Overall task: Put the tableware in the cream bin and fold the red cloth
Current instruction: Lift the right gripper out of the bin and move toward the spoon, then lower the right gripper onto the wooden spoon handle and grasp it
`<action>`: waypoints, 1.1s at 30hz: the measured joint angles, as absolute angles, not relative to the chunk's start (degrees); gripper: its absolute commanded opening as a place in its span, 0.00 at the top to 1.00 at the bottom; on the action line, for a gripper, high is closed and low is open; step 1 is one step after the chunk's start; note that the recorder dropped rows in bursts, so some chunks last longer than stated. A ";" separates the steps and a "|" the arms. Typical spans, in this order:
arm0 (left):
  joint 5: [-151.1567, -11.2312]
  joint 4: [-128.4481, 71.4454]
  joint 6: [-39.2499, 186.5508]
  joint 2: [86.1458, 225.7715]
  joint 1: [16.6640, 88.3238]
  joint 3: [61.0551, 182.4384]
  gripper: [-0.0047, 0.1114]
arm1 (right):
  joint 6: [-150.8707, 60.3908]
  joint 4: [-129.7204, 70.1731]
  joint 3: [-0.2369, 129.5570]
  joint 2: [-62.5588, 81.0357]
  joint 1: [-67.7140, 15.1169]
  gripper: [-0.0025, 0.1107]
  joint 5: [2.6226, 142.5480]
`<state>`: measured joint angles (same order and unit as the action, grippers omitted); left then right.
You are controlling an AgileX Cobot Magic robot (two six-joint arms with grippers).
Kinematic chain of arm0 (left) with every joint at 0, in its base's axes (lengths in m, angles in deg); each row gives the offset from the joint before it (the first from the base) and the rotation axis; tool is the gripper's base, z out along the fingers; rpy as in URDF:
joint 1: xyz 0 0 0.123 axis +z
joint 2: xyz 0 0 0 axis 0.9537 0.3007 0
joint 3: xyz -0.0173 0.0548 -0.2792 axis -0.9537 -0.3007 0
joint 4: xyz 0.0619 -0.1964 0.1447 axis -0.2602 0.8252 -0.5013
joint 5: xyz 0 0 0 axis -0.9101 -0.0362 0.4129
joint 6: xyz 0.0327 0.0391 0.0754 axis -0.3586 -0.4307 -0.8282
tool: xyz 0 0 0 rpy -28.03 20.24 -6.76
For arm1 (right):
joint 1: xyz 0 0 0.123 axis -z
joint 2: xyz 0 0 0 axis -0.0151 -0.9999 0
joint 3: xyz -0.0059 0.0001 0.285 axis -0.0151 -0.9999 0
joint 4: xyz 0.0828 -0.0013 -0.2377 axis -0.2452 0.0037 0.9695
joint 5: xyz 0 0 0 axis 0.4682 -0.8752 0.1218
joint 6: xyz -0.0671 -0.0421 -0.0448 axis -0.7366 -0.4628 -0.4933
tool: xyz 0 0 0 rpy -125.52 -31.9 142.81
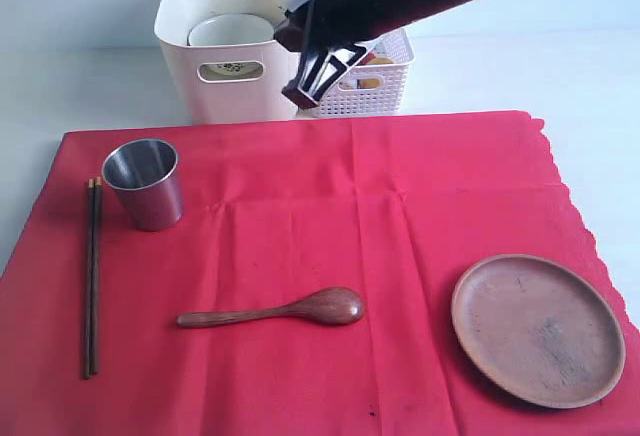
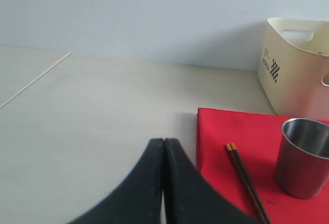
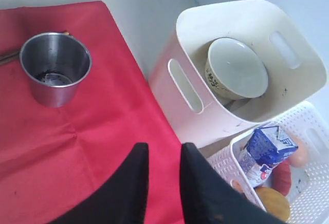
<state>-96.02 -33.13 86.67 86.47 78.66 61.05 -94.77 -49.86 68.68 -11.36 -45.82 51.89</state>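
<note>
Nearest us, the red cloth (image 1: 300, 216) lies spread over the tabletop (image 2: 92, 121), its scalloped edge on the right. On it, from the left, the dark wooden chopsticks (image 1: 91, 276) lie side by side along the left edge. The steel cup (image 1: 146, 183) stands upright just beside their far ends. The brown wooden spoon (image 1: 275, 311) lies in the middle, and the round wooden plate (image 1: 538, 329) sits near the front right corner.

Behind the cloth we see the cream bin (image 1: 230, 91) with the pale bowl (image 1: 232, 31) inside it. Just to its right is the white lattice basket (image 1: 365, 96), which holds a blue milk carton (image 3: 264, 147).

Our left tool (image 2: 163, 142) is closed on nothing, over bare tabletop left of the cloth. Our right tool (image 3: 163, 149) hangs by the bin and basket at the cloth's far edge, its jaws a little apart and empty.
</note>
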 measured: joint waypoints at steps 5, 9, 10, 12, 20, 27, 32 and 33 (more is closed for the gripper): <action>-96.02 -33.13 86.67 86.47 78.66 61.05 0.95 | -96.65 -49.99 66.40 -10.19 -45.82 0.79 51.46; -96.02 -33.13 86.67 86.47 78.66 61.05 0.95 | -96.90 -50.35 66.29 -10.19 -45.82 0.79 47.16; -96.02 -33.13 86.67 86.47 78.66 61.05 0.95 | -97.04 -50.35 66.29 -10.19 -45.94 0.79 46.07; -96.02 -33.13 86.67 86.47 78.66 61.05 0.95 | -97.04 -50.35 66.45 -10.19 -46.43 0.79 42.79; -96.02 -33.13 86.67 86.47 78.66 61.05 0.95 | -97.13 -50.35 67.78 -11.04 -52.37 0.79 33.62; -96.02 -33.13 86.67 86.47 78.66 61.05 0.95 | -97.03 -50.56 67.78 -17.06 -58.81 0.85 32.00; -96.02 -33.13 86.67 86.47 78.66 61.05 0.95 | -96.88 -50.45 67.78 -22.13 -60.93 0.89 31.76; -96.02 -33.13 86.67 86.47 78.66 61.05 0.95 | -96.63 -50.17 67.78 -23.11 -61.09 0.89 31.76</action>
